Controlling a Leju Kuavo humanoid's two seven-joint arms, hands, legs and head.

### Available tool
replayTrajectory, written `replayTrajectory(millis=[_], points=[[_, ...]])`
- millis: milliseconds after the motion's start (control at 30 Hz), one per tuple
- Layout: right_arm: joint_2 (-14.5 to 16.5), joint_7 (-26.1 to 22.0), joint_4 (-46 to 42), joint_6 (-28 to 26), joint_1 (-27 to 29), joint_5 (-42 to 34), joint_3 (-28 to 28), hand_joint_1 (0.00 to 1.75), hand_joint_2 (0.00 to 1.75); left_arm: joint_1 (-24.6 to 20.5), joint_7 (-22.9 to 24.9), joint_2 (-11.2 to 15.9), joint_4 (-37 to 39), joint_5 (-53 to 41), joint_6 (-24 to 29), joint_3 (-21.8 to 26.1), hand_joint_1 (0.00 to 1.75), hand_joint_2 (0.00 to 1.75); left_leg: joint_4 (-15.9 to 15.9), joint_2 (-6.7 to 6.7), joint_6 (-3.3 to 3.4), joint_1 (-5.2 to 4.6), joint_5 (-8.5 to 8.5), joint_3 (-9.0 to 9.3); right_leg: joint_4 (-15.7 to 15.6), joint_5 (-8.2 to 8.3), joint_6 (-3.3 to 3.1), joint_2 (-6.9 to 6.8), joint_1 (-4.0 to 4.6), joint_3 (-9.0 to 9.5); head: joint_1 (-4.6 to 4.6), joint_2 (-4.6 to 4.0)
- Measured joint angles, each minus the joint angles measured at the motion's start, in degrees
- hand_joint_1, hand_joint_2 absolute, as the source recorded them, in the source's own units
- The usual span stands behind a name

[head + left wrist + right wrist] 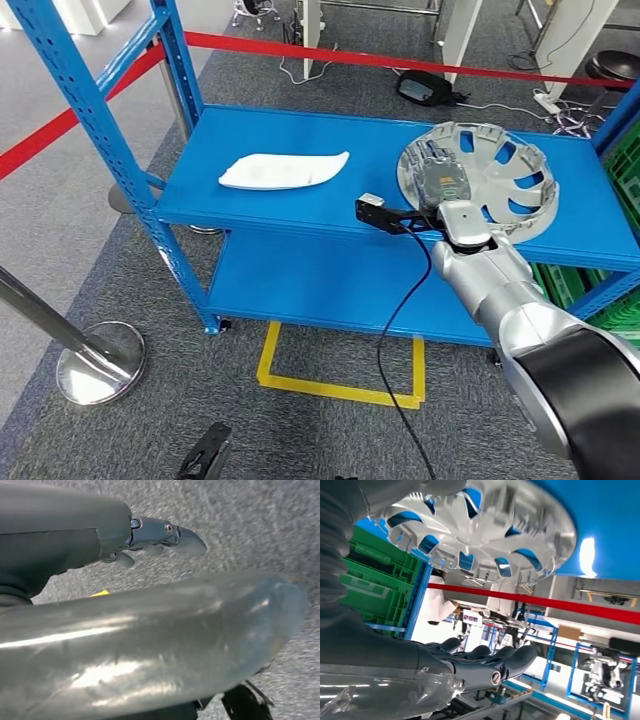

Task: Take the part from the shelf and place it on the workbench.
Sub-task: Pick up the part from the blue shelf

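light: bright, even, soft shadows | head view: sharp, edges bowed | glare: white patch on blue shelf point(587, 556) in right wrist view | left wrist view: carpet point(245, 525) blurred, near cover streaked with reflections

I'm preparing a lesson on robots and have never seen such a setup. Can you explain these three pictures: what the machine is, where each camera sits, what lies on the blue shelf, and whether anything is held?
This is a humanoid robot with two silver arms, each ending in a many-fingered hand. The wide picture comes from a camera high on its body, looking forward and down. The other two come from cameras at its wrists, so they appear turned.

On the top level of the blue shelf lie a silver hubcap and a white curved part. The right hand reaches over the hubcap; the right wrist view shows its dark fingers spread beside the rim, so nothing seems held yet.

The left hand hangs over grey carpet, holding nothing. A red barrier tape runs behind the shelf.
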Motion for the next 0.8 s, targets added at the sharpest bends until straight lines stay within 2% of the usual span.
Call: replayTrajectory(millis=[33,67,167,233,267,333,367,400,433,500,533,567,600,700,733,800], points=[[-0.1,0.3,0.0,0.4,-0.1,0.0,-0.2,0.0,1.75,-0.1,0.0,0.0,0.0,-0.1,0.0,0.0,0.0,0.0,0.0,-0.03,-0.23,-0.07,-0.41,0.36,-3.3,1.33,-0.19,0.0,0.12,1.44,-0.02,0.0],[-0.3,0.5,0.1,0.8,-0.1,0.0,-0.3,0.0,1.75,-0.1,0.0,0.0,0.0,-0.1,-0.1,0.1,0.0,0.0,0.0,-0.06,-0.49,-0.11,-0.69,0.52,-5.1,1.71,-0.34,0.03,0.25,2.3,-0.08,0.0],[-0.7,1.6,0.2,1.9,-0.2,0.2,-0.6,0.0,1.75,-0.3,0.1,0.0,0.0,-0.2,-0.2,0.4,0.0,0.0,-0.2,-0.05,-1.37,-0.09,-1.18,0.74,-6.0,0.89,-0.98,0.18,0.26,2.92,-0.11,0.0],[-1.0,2.6,0.2,2.7,-0.4,0.3,-0.8,0.0,1.75,-0.4,0.2,0.0,0.0,-0.4,-0.2,0.6,0.0,0.0,2.1,0.06,-2.1,-0.09,-2.45,-0.23,-6.4,0.55,-1.57,0.21,-0.12,3.68,-0.37,0.0],[-1.1,3.1,0.3,3.1,-0.4,0.3,-0.8,0.0,1.75,-0.4,0.2,0.0,0.0,-0.5,-0.2,0.6,0.0,0.0,5.0,0.11,-2.42,0.01,-3.54,-1.85,-6.5,0.35,-1.8,0.22,-0.26,4.05,-0.51,0.0],[-1.4,4.4,0.5,4.1,-0.2,0.3,-0.9,0.0,1.75,-0.4,0.2,0.0,0.0,-0.7,-0.2,0.8,0.0,0.0,12.6,0.14,-2.89,0.21,-5.77,-6.84,-6.5,-0.19,-2.02,0.24,-0.33,4.57,-0.68,0.0],[-1.6,5.0,0.6,4.5,0.0,0.3,-1.1,0.0,1.75,-0.4,0.3,0.0,0.0,-0.7,-0.3,0.8,0.0,0.0,15.1,0.15,-3.02,0.29,-5.8,-8.93,-6.5,-0.54,-1.97,0.25,-0.35,4.92,-0.69,0.0],[-2.0,5.7,0.7,5.0,0.3,0.3,-1.3,0.0,1.75,-0.3,0.3,0.0,0.0,-0.8,-0.3,0.9,0.0,0.0,15.6,0.16,-3.09,0.34,-4.72,-10.09,-6.5,-0.94,-1.82,0.26,-0.38,5.34,-0.67,0.0],[-2.3,6.2,0.9,5.4,0.5,0.2,-1.6,0.0,1.75,-0.2,0.4,0.1,0.0,-0.9,-0.3,0.9,0.0,0.0,14.0,0.17,-3.1,0.39,-2.53,-10.09,-6.5,-1.36,-1.63,0.25,-0.44,5.84,-0.67,0.0],[-3.0,7.1,1.0,5.8,0.6,0.3,-2.1,0.0,1.75,-0.2,0.5,0.1,0.0,-1.1,-0.3,0.9,0.0,0.0,6.8,0.33,-3.11,0.5,2.94,-7.67,-6.4,-2.26,-1.11,0.26,-0.48,6.77,-0.72,0.0],[-3.3,7.4,1.1,6.0,0.5,0.3,-2.3,0.0,1.75,-0.2,0.5,0.0,0.0,-1.2,-0.3,1.0,0.0,0.0,3.2,0.41,-2.91,0.56,4.4,-6.27,-6.2,-2.68,-0.83,0.34,-0.39,6.98,-0.86,0.0],[-3.6,7.7,1.2,6.2,0.5,0.3,-2.5,0.0,1.75,-0.2,0.5,0.0,0.0,-1.3,-0.3,1.0,0.0,0.0,0.9,0.48,-2.58,0.58,5.0,-5.34,-6.2,-3.01,-0.55,0.41,-0.27,7.08,-0.86,0.0],[-4.0,7.9,1.3,6.4,0.5,0.3,-2.7,0.0,1.75,-0.2,0.5,0.0,0.0,-1.3,-0.3,1.0,0.0,0.0,-0.1,0.52,-2.13,0.54,4.77,-4.9,-6.2,-3.26,-0.24,0.49,-0.16,7.1,-0.89,0.0],[-4.9,8.4,1.4,6.5,0.6,0.3,-3.5,0.0,1.75,-0.2,0.5,0.0,0.0,-1.3,-0.3,1.1,0.0,0.0,-0.3,0.47,-0.72,0.51,3.97,-4.53,-6.0,-4.06,0.58,0.4,-0.34,7.08,-0.64,0.0],[-5.2,8.5,1.4,6.5,0.7,0.3,-3.6,0.0,1.75,-0.2,0.5,0.0,0.0,-1.3,-0.3,1.1,0.0,0.0,-0.4,0.46,-0.34,0.55,3.85,-4.3,-4.3,-4.98,0.76,0.3,-0.36,6.37,-0.52,0.0],[-5.6,8.7,1.5,6.6,1.0,0.3,-4.0,0.0,1.75,-0.3,0.4,0.0,0.1,-1.4,-0.4,1.2,0.0,0.0,-0.5,0.4,0.26,0.53,3.44,-3.8,2.5,-7.97,0.87,0.15,-0.33,2.93,-0.31,0.0]])
